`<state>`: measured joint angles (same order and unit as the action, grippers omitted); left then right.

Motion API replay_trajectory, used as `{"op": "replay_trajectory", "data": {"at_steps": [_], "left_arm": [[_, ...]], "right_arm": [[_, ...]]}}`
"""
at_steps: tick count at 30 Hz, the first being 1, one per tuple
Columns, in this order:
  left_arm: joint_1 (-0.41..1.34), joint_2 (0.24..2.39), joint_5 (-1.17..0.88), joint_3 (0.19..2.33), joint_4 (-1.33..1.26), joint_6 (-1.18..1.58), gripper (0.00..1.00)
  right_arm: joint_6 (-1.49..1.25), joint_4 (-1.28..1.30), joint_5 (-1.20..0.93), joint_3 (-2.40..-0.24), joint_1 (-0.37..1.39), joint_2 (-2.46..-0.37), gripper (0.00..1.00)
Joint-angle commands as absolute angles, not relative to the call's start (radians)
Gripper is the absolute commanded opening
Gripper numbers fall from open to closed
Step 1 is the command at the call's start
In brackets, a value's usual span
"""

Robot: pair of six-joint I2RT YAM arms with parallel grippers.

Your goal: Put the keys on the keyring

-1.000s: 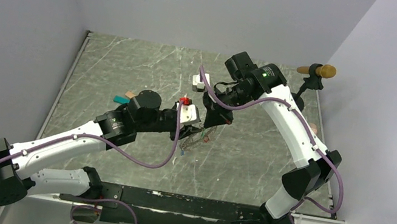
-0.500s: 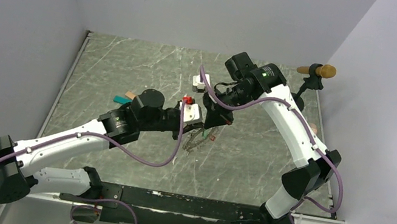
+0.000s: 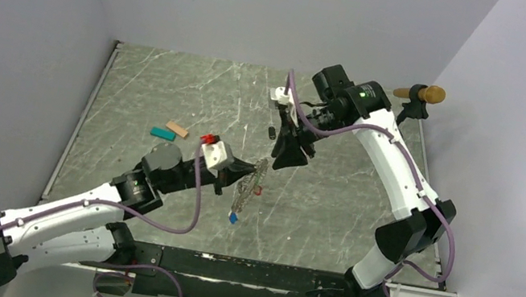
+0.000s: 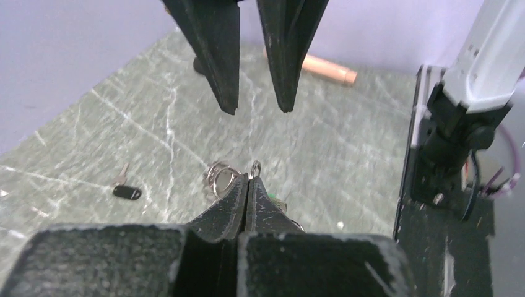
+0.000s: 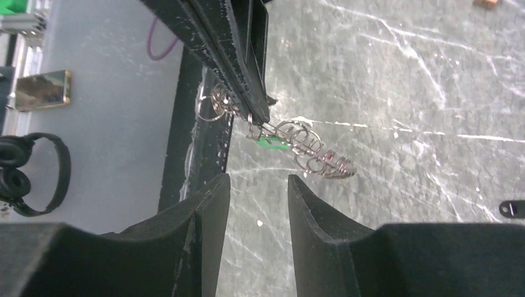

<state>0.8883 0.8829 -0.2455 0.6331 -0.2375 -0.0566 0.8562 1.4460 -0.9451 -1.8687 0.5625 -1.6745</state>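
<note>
My left gripper (image 3: 249, 170) is shut on the keyring (image 3: 248, 184), a thin metal ring strung with many small loops that hangs from its tips above the table. The pinch shows in the left wrist view (image 4: 249, 180), with loops of the keyring (image 4: 220, 177) poking out beside the fingertips. In the right wrist view the keyring (image 5: 300, 147) carries the green key (image 5: 272, 143). The blue key (image 3: 234, 217) shows at the ring's low end. My right gripper (image 3: 282, 160) is open and empty, a short way behind the ring; its tips (image 5: 257, 185) point at it.
A small black-headed key (image 3: 272, 131) lies on the marble beside the right gripper and shows in the left wrist view (image 4: 127, 192). A teal block (image 3: 162, 133) and a tan block (image 3: 177, 129) lie at the left. A copper-tipped stand (image 3: 425, 93) is at the back right.
My left arm has pulled back toward the near left with the keyring. My right gripper has opened. The black-headed key now shows on the table.
</note>
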Motion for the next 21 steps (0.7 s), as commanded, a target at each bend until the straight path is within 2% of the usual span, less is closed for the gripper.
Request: {"op": "replay_trajectory", "data": {"at_steps": [1, 6, 11, 21], "left_arm": [[0.868, 0.835, -0.246, 0.482, -0.753, 0.177, 0.0], [0.859, 0.933, -0.204, 0.332, -1.305, 0.386, 0.0], [0.859, 1.076, -0.179, 0.321, -1.63, 0.51, 0.0], [0.853, 1.112, -0.207, 0.351, -1.628, 0.525, 0.0]], "right_arm": [[0.904, 1.456, -1.133, -1.876, 0.543, -1.62, 0.44], [0.858, 1.367, -1.218, -1.8, 0.542, -1.596, 0.45], [0.761, 1.261, -1.263, -1.731, 0.541, -1.585, 0.44], [0.716, 1.216, -1.298, -1.703, 0.478, -1.544, 0.43]]}}
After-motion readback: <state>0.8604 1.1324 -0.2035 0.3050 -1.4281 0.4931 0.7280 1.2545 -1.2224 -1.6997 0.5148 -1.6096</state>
